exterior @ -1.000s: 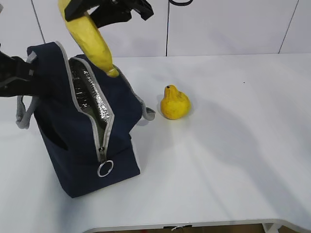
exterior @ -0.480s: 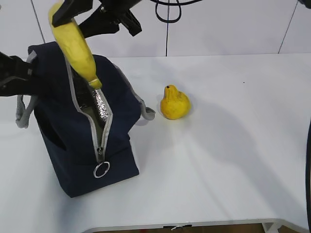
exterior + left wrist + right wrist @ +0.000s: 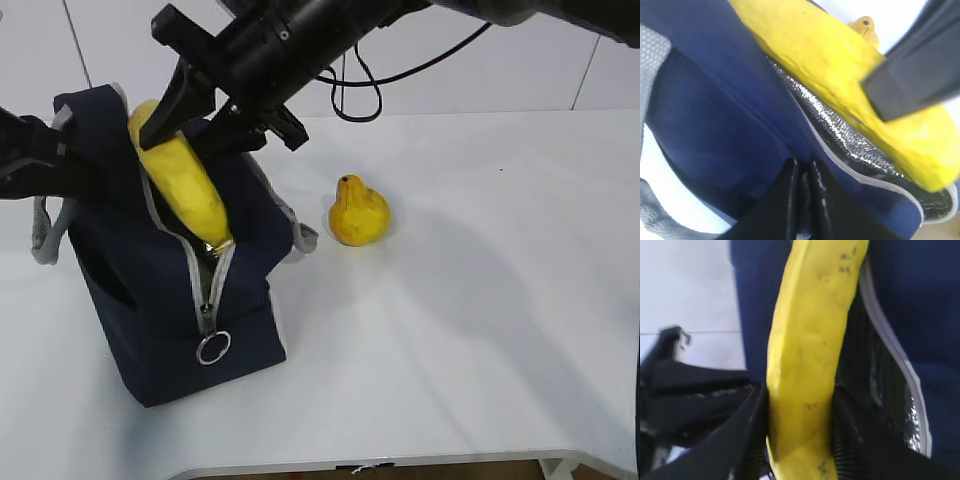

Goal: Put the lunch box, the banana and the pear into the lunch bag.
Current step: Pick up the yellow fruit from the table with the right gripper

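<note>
Right gripper, upper left of frame, I hold clamped on the banana; its long axis slants downward, tip entering the lunch bag mouth directly below.

From my remote station I see a white table, its rounded front edge at the bottom. Behind the table stands a white panelled wall, with dark vertical seams. Soft shadows cross the table.
</note>
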